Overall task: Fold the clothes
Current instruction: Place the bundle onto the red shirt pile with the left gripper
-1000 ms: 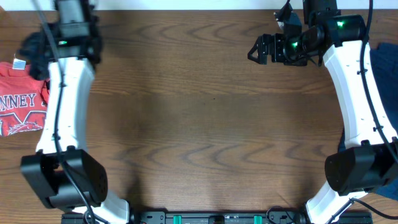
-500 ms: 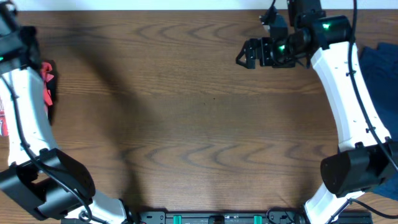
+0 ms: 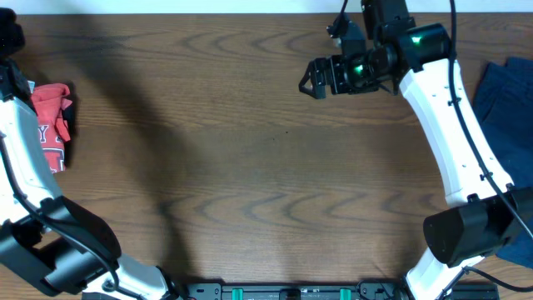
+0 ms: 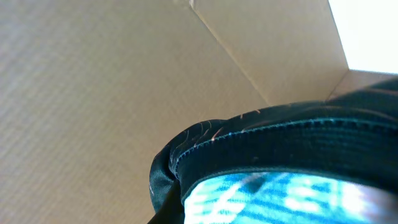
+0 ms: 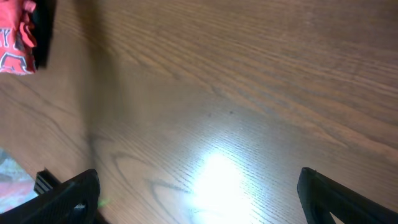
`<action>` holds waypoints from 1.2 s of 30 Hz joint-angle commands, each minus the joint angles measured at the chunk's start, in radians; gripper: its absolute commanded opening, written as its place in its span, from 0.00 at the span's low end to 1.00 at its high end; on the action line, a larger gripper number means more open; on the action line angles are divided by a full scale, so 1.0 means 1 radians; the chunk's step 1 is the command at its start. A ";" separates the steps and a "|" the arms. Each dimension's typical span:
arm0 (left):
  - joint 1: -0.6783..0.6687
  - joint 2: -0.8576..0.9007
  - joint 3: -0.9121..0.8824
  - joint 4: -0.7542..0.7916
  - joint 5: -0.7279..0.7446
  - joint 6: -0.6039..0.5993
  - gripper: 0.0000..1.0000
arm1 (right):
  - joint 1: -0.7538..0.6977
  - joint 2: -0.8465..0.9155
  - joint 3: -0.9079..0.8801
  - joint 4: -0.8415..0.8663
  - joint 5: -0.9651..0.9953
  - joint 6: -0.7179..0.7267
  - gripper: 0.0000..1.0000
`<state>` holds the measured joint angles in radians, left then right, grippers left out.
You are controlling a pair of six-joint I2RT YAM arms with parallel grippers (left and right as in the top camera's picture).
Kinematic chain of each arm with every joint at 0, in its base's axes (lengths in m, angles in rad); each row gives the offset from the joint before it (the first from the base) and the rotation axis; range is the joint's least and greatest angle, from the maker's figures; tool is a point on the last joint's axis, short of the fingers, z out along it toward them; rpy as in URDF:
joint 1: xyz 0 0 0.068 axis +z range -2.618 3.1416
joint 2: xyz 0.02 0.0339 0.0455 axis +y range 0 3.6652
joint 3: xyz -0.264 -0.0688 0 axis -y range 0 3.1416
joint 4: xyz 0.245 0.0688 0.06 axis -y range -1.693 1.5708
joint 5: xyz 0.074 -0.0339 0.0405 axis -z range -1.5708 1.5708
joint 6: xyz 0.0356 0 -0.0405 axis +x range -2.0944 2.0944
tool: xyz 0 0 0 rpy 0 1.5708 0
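Black jersey (image 4: 261, 143) bunched right against the left wrist lens, cardboard box (image 4: 93, 74) behind it, red tee (image 3: 50, 125) crumpled at the table's (image 3: 250, 167) left edge, navy garment (image 3: 508, 100) far right, left gripper (image 3: 7, 25) half out of shot, grip impossible to tell, right gripper (image 3: 310, 81) over bare wood, fingers spread wide, holding nothing

We see a table (image 3: 250, 167) of dark brown wood with wavy grain and a smooth, softly shining finish; in the right wrist view it throws back a bright glare. The red tee (image 3: 50, 125) is soft matt cloth, crumpled, with white print. The navy garment (image 3: 504, 100) is plain matt cloth. We read the arm shells (image 3: 441, 125) as smooth white plastic, slightly glossy, and the right gripper (image 3: 306, 81) as matt black. In the left wrist view the black jersey (image 4: 280, 143) is fine cloth with a stitched hem and thin pale lines, set against ribbed, matt tan cardboard (image 4: 93, 93).
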<state>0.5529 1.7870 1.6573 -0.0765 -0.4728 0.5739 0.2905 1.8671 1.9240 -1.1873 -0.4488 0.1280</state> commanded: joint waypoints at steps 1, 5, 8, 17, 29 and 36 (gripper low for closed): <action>0.038 0.071 0.028 0.012 0.018 0.036 0.06 | 0.025 -0.025 0.000 0.002 0.000 -0.010 0.99; 0.065 0.126 0.028 0.018 0.017 0.036 0.06 | 0.034 -0.025 0.000 0.002 0.000 -0.001 0.99; 0.080 0.154 0.028 0.034 0.017 0.044 0.06 | 0.038 -0.025 0.000 0.002 -0.002 0.007 0.99; 0.085 0.188 0.028 0.148 0.029 0.132 0.06 | 0.038 -0.025 0.000 0.004 -0.003 0.014 0.99; 0.085 0.254 0.028 0.219 0.115 0.157 0.06 | 0.038 -0.025 0.000 0.017 -0.012 0.033 0.99; 0.084 0.317 0.028 0.075 0.116 0.130 0.06 | 0.038 -0.025 0.000 0.009 -0.056 0.035 0.99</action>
<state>0.6376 2.0922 1.6577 0.0299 -0.3622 0.7147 0.3195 1.8671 1.9240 -1.1725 -0.4690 0.1520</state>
